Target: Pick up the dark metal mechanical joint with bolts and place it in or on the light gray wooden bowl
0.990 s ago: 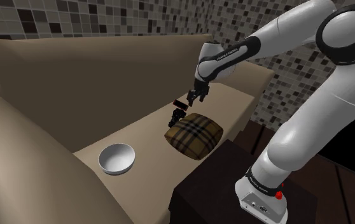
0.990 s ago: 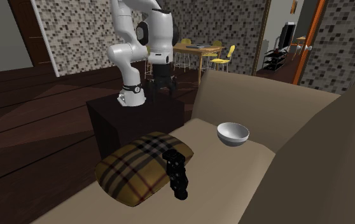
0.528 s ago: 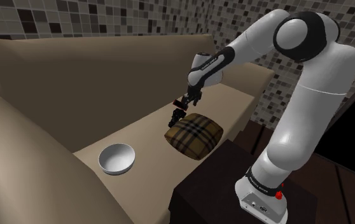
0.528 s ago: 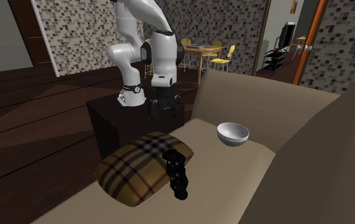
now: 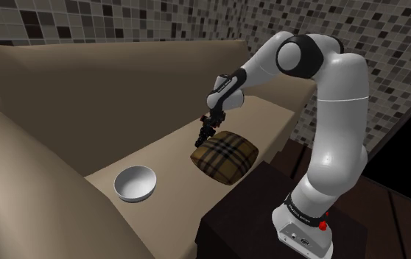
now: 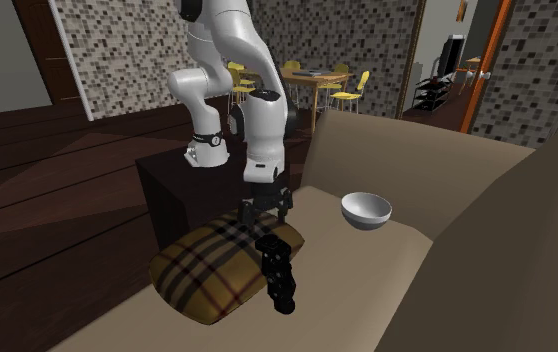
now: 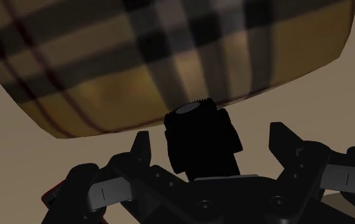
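Gripper point(image 7: 212, 141) lowered over black joint point(image 7: 201, 147) — fingers point(image 7: 285, 144) spread, joint between them, untouched — plaid cushion point(image 7: 170, 57) just beside.

The joint point(image 7: 201, 143) is flat matt black all over, apart from one pale round cap ringed by a fine toothed edge. My fingers point(image 7: 289, 145) are the same dull black, hard-looking, with small moulded marks. The cushion point(image 7: 170, 57) reads as soft cloth in tan plaid. The bowl point(image 5: 135, 183) is smooth and pale grey-white with a light gloss. The sofa point(image 5: 86, 96) is plain matt beige, and my arm's shell point(image 5: 340, 110) is smooth white with a soft shine.
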You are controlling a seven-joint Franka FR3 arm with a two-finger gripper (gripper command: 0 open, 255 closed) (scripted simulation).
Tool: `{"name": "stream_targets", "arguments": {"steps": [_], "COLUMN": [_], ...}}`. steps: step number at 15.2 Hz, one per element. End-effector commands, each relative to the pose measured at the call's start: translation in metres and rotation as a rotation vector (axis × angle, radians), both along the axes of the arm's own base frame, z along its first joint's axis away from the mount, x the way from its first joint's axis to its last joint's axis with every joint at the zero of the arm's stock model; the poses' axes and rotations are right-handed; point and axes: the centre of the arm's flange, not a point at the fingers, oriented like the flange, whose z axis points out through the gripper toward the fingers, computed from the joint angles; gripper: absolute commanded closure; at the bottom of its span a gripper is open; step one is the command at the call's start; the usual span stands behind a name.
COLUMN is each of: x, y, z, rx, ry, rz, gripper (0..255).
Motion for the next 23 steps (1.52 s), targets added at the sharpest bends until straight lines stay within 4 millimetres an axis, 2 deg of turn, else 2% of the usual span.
{"name": "stream_targets", "arguments": {"steps": [1,7,15,16,23], "x": [0.005,0.007,0.007,0.007,0.007], "y": [-0.003,-0.006,-0.006,-0.006,-0.006], "z": [-0.012,-0.046,-0.046,-0.046,-0.046], "rx": [-0.001,-0.001,-0.001,-0.001,-0.001], "ry": [-0.003,-0.003,-0.003,-0.003,-0.003], "rz": [-0.002,-0.002,-0.002,-0.002,-0.002], "gripper": [0,0,0,255,255]}}
